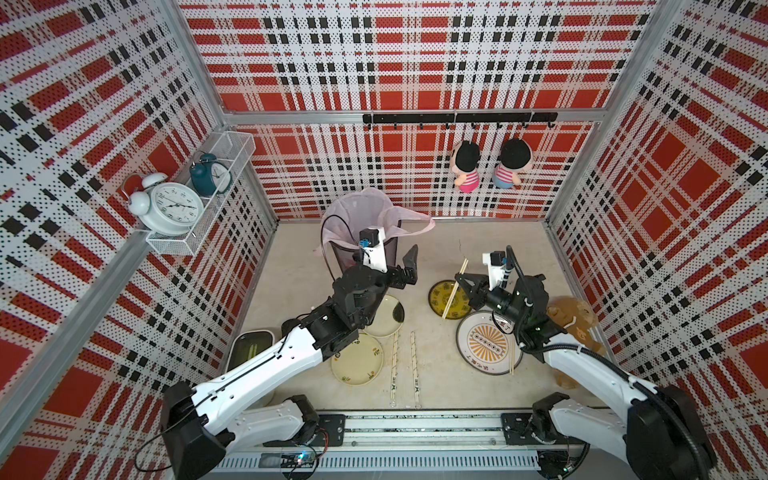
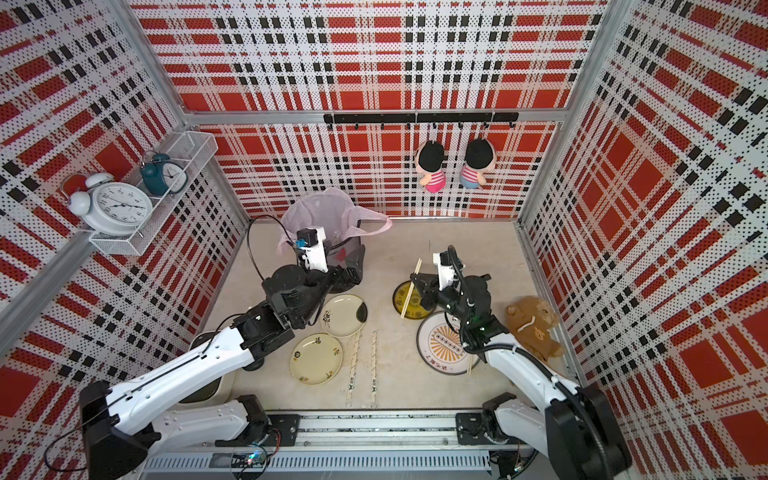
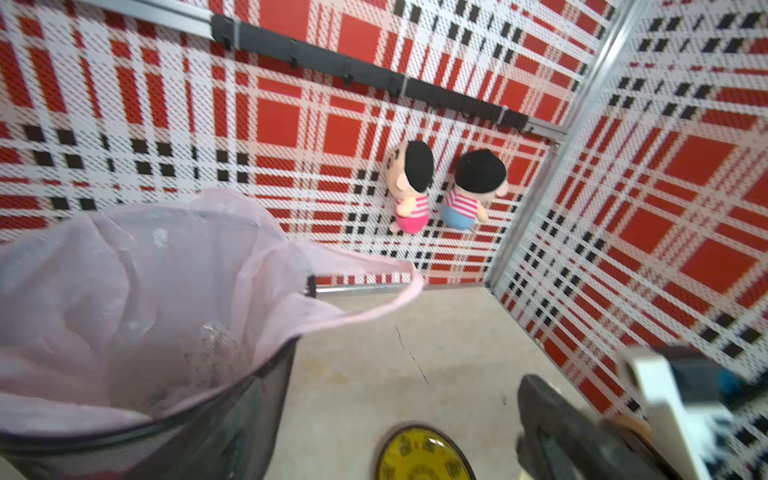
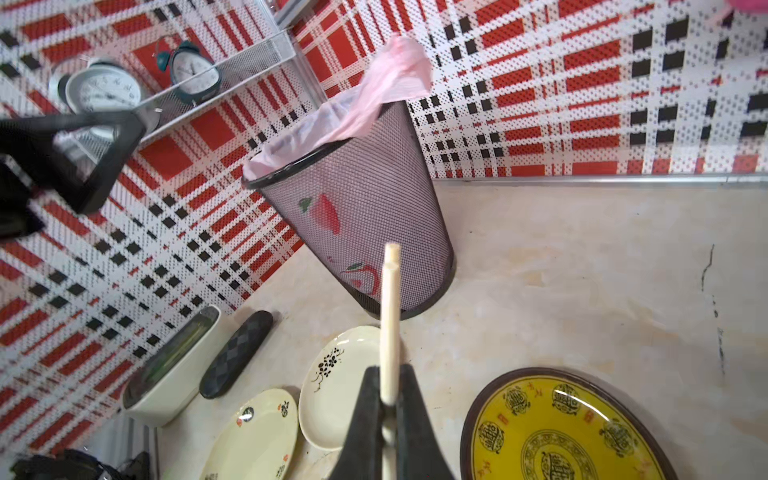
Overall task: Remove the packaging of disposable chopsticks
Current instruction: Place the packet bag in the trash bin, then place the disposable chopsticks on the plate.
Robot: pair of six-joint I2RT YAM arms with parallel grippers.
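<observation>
Bare chopsticks (image 4: pixel 390 316): unwrapped, clamped nearer their upper end in the right gripper (image 4: pixel 388 374), standing at a tilt above the yellow plate (image 1: pixel 438 301). A second bare pair (image 1: pixel 512 360) lies across the rim of the big patterned plate (image 1: pixel 478 365). Two wrapped pairs (image 1: pixel 394 365) lie flat on the table, side by side, just beside the cream plate (image 1: pixel 357 365). Left gripper (image 1: pixel 409 268): fingers spread wide, nothing in them, next to the mesh bin (image 4: pixel 361 232) with its pink liner (image 3: pixel 166 270).

Risks, as I judge them: I have the thin, smooth pair pinched near one end, so it may swing or slip as I lower it and bounce off the plate. The wrapped pairs lie flat and close together, so one pinch may catch both or skid on the plastic.

Writing: the sleeves carry a small green-and-dark X-like mark near the end closest to the arms' bases; the rest of the print is too small to read. The characters on both plates are not legible to me.
</observation>
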